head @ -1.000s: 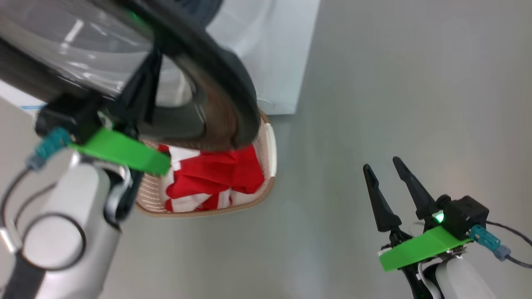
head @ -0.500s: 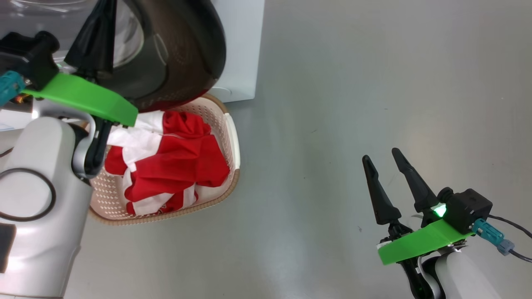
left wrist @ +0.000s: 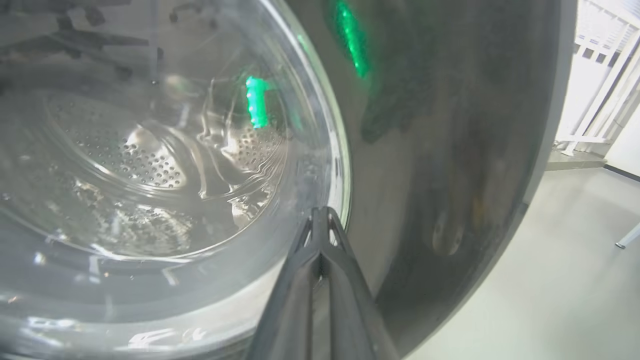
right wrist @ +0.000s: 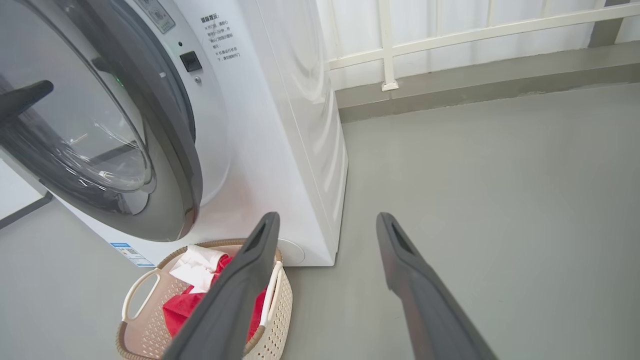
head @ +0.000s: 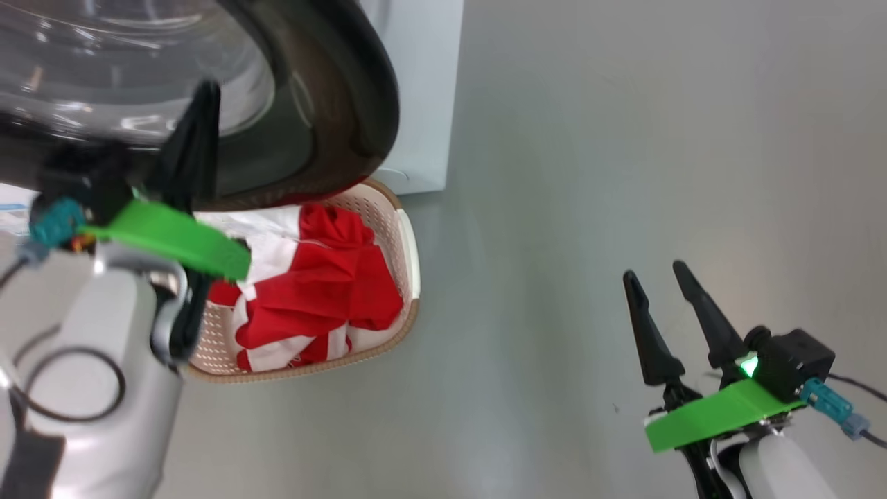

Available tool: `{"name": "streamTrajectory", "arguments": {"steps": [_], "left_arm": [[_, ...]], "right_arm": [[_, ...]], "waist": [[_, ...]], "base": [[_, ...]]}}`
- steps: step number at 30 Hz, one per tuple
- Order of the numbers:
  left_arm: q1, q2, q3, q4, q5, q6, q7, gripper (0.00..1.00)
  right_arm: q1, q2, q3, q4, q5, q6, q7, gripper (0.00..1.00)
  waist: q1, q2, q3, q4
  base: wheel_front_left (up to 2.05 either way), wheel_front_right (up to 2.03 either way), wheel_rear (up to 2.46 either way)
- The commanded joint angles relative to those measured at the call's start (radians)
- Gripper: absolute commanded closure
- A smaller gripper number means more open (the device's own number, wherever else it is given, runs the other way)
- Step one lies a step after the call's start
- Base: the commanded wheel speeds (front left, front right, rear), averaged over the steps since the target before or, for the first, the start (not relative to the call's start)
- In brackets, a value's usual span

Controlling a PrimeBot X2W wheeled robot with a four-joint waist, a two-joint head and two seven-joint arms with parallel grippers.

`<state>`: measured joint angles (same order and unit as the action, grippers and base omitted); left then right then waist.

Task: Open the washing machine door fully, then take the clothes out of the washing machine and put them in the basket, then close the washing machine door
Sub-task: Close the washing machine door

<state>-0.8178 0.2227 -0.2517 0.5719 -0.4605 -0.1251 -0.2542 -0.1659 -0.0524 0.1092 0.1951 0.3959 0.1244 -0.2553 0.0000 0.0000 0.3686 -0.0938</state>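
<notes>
We are holding our left gripper (left wrist: 320, 214) with its two fingers squeezed together and nothing between them. Its tips are sitting right up against the washing machine door (left wrist: 450, 150), at the edge where the clear glass meets the shiny black rim. Through the glass we are seeing the steel drum (left wrist: 130, 155) with its little holes. We are holding our right gripper (head: 655, 274) well away to the right, over the grey floor (head: 589, 138), with its fingers apart and nothing in them. The door is standing a bit out from the white washing machine (right wrist: 280, 125), not shut. The basket (head: 312, 362) is sitting on the floor just in front of the machine, partly under the door. The red and white clothes (head: 326, 291) are lying inside the basket.
</notes>
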Motion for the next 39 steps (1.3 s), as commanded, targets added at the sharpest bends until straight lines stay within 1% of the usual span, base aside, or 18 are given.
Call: {"name": "streamTrajectory", "arguments": {"steps": [1, 8, 10, 16, 21, 27, 28, 29, 30, 31, 32, 33, 34, 35, 36, 37, 38, 39], "left_arm": [[0.029, 0.028, 0.041, -0.030, 0.002, -0.006, -0.008, 1.00], [0.197, 0.002, 0.111, -0.059, 0.038, -0.006, -0.008, 1.00], [0.262, -0.011, 0.149, -0.069, 0.054, -0.006, -0.008, 1.00], [0.379, -0.034, 0.211, -0.088, 0.092, -0.006, -0.008, 1.00], [0.459, -0.042, 0.262, -0.105, 0.110, -0.006, -0.008, 1.00], [0.558, -0.041, 0.299, -0.137, 0.129, -0.006, -0.008, 1.00], [0.573, -0.040, 0.304, -0.143, 0.130, -0.006, -0.008, 0.97], [0.587, -0.041, 0.312, -0.150, 0.131, -0.006, -0.008, 0.90], [0.602, -0.042, 0.318, -0.157, 0.133, -0.006, -0.008, 0.85], [0.617, -0.042, 0.321, -0.164, 0.135, -0.006, -0.008, 0.75], [0.632, -0.044, 0.324, -0.173, 0.138, -0.006, -0.008, 0.67], [0.646, -0.045, 0.328, -0.181, 0.140, -0.006, -0.008, 0.56], [0.660, -0.046, 0.332, -0.189, 0.142, -0.006, -0.008, 0.50], [0.672, -0.047, 0.337, -0.196, 0.144, -0.006, -0.008, 0.35], [0.683, -0.050, 0.345, -0.204, 0.146, -0.006, -0.008, 0.08], [0.683, -0.050, 0.345, -0.204, 0.146, -0.006, -0.008, 0.08], [0.693, -0.052, 0.349, -0.212, 0.148, -0.006, -0.008, 0.00], [0.703, -0.054, 0.353, -0.221, 0.151, -0.006, -0.008, 0.00]], "right_arm": [[0.023, 0.002, 0.016, -0.017, -0.014, 0.006, -0.006, 0.00], [0.063, -0.003, 0.000, -0.008, -0.035, 0.006, -0.006, 0.00], [0.084, -0.013, -0.005, -0.006, -0.034, 0.006, -0.006, 0.00], [0.127, -0.025, -0.015, -0.004, -0.030, 0.006, -0.006, 0.00], [0.153, -0.031, -0.023, -0.003, -0.026, 0.006, -0.006, 0.00], [0.185, -0.040, -0.027, 0.000, -0.020, 0.006, -0.006, 0.00], [0.192, -0.041, -0.030, -0.001, -0.019, 0.006, -0.006, 0.00], [0.199, -0.042, -0.033, -0.001, -0.018, 0.006, -0.006, 0.00], [0.206, -0.043, -0.036, -0.002, -0.017, 0.006, -0.006, 0.00], [0.215, -0.044, -0.038, -0.002, -0.016, 0.006, -0.006, 0.00], [0.222, -0.045, -0.041, -0.003, -0.016, 0.006, -0.006, 0.00], [0.230, -0.046, -0.043, -0.004, -0.015, 0.006, -0.006, 0.00], [0.237, -0.047, -0.046, -0.004, -0.015, 0.006, -0.006, 0.00], [0.243, -0.048, -0.048, -0.005, -0.014, 0.006, -0.006, 0.00], [0.249, -0.048, -0.051, -0.006, -0.014, 0.006, -0.006, 0.00], [0.249, -0.048, -0.051, -0.006, -0.014, 0.006, -0.006, 0.00], [0.253, -0.048, -0.053, -0.007, -0.014, 0.006, -0.006, 0.00], [0.258, -0.048, -0.055, -0.008, -0.014, 0.006, -0.006, 0.00]], "waist": [[0.0000, 0.0000, -0.036, 0.031], [0.0000, 0.0000, -0.103, 0.076], [0.0000, 0.0000, -0.129, 0.097], [0.0000, 0.0000, -0.176, 0.134], [0.0000, 0.0000, -0.206, 0.151], [0.0000, 0.0000, -0.251, 0.157], [0.0000, 0.0000, -0.256, 0.158], [0.0000, 0.0000, -0.264, 0.159], [0.0000, 0.0000, -0.272, 0.160], [0.0000, 0.0000, -0.278, 0.160], [0.0000, 0.0000, -0.283, 0.161], [0.0000, 0.0000, -0.288, 0.161], [0.0000, 0.0000, -0.292, 0.161], [0.0000, 0.0000, -0.295, 0.161], [0.0000, 0.0000, -0.298, 0.161], [0.0000, 0.0000, -0.298, 0.161], [0.0000, 0.0000, -0.300, 0.161], [0.0000, 0.0000, -0.302, 0.162]], "base": [[0.00, 0.00, 0.00], [0.00, 0.00, 0.00], [0.00, 0.00, 0.00], [0.00, 0.00, 0.00], [0.00, 0.00, 0.00], [0.00, 0.00, 0.00], [0.00, 0.00, 0.00], [0.00, 0.00, 0.00], [0.00, 0.00, 0.00], [0.00, 0.00, 0.00], [0.00, 0.00, 0.00], [0.00, 0.00, 0.00], [0.00, 0.00, 0.00], [0.00, 0.00, 0.00], [0.00, 0.00, 0.00], [0.00, 0.00, 0.00], [0.00, 0.00, 0.00], [0.00, 0.00, 0.00]]}}
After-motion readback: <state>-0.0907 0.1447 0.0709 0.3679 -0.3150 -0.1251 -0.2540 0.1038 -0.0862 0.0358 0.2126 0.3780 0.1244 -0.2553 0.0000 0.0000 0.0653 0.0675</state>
